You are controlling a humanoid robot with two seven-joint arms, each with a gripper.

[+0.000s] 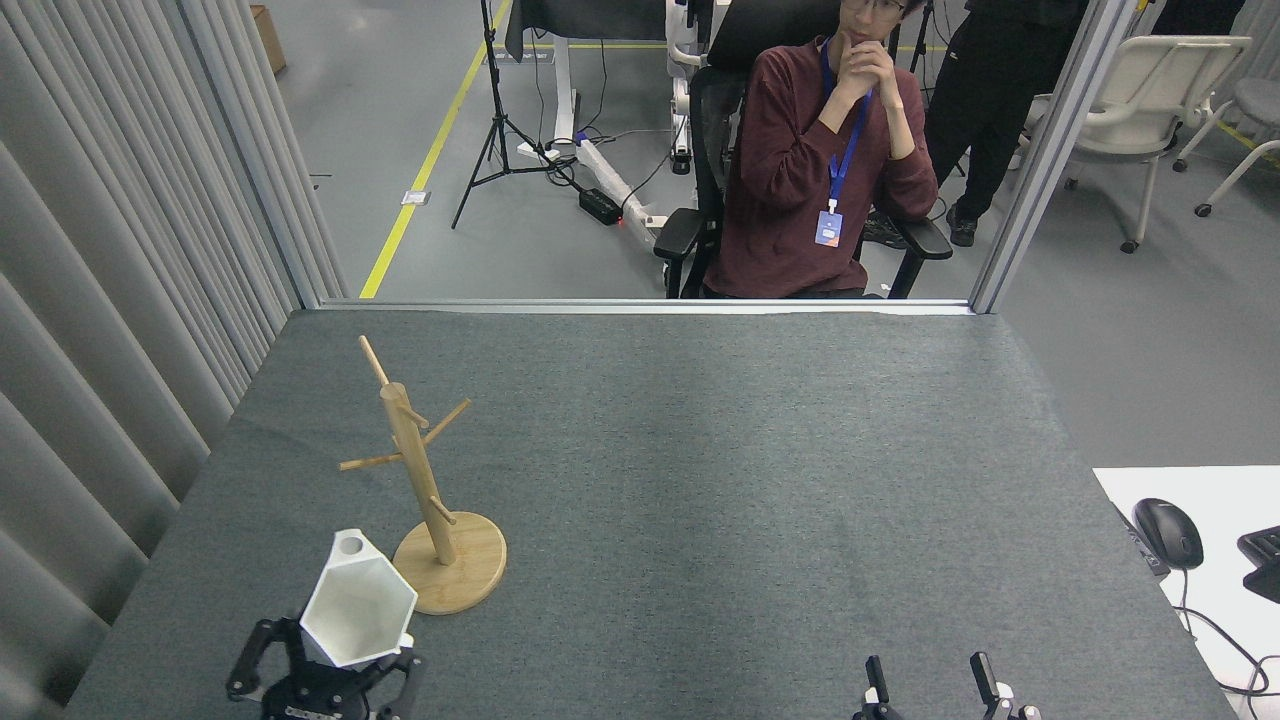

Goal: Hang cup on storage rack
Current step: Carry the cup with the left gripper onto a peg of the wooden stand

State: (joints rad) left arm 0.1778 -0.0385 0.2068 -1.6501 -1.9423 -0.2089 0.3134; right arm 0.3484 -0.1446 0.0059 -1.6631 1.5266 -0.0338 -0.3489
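Open room: the grey tabletop [720,480] lies bare across its centre, right and far parts.
Obstacle, near left: the storage rack [430,500] stands upright on its disc base, thin pegs angling out left, right and far.
Held object: the cup [357,603], gripped by the left gripper [320,675], sits just beside the rack base, on its left.
Left margin: ribbed grey curtain [110,330] hems the tabletop edge.
Near right: the right gripper [930,690], fingers spread, is at the near edge.
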